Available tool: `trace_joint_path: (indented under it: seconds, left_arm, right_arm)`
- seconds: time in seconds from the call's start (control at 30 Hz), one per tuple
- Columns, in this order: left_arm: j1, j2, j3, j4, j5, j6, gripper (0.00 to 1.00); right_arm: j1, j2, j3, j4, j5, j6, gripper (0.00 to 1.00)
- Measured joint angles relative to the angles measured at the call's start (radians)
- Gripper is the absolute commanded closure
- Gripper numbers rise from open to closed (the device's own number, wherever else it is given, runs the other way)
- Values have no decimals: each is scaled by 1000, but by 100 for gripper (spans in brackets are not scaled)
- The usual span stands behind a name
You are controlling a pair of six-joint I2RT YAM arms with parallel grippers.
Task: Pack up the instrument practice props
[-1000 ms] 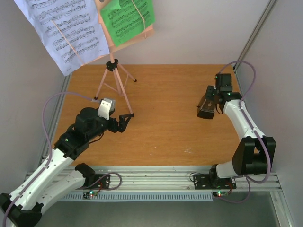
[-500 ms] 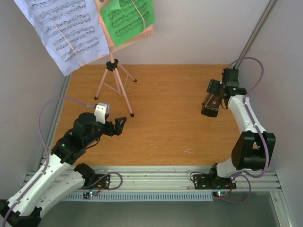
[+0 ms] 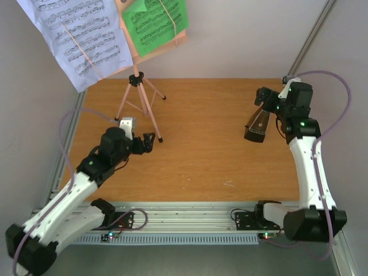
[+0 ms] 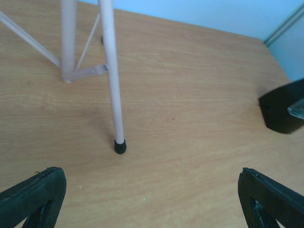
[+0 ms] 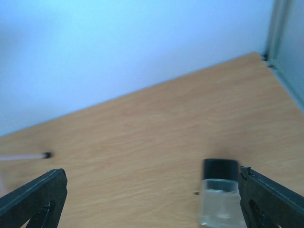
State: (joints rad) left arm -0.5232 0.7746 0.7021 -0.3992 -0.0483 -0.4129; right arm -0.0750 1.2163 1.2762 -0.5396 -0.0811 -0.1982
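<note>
Wooden table (image 3: pixel 213 152), metronome (image 3: pixel 256 127) seemingly upright

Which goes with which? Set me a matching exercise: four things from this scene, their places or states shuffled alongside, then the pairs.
1. music stand
2. metronome
3. left gripper
4. green sheet

A. stands on the right side of the table
B. open, close to a tripod foot
C. pink legs, rear left of the table
D. up high, beside the white sheet

Pairs: 1-C, 2-A, 3-B, 4-D.
</note>
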Motion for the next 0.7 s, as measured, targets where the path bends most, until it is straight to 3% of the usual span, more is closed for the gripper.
trace_joint_path:
  seconds: [0.1, 0.33, 0.7]
  left_arm:
    - [64, 157, 8, 109, 30, -16, 1]
    - [143, 394, 76, 306, 27, -24, 16]
    - [146, 573, 198, 471, -29, 58, 36]
  right_arm:
    - [0, -93, -33, 10, -113, 42, 2]
    - [0, -232, -237, 11, -317, 111, 2]
    - [0, -357, -307, -43, -388, 77, 2]
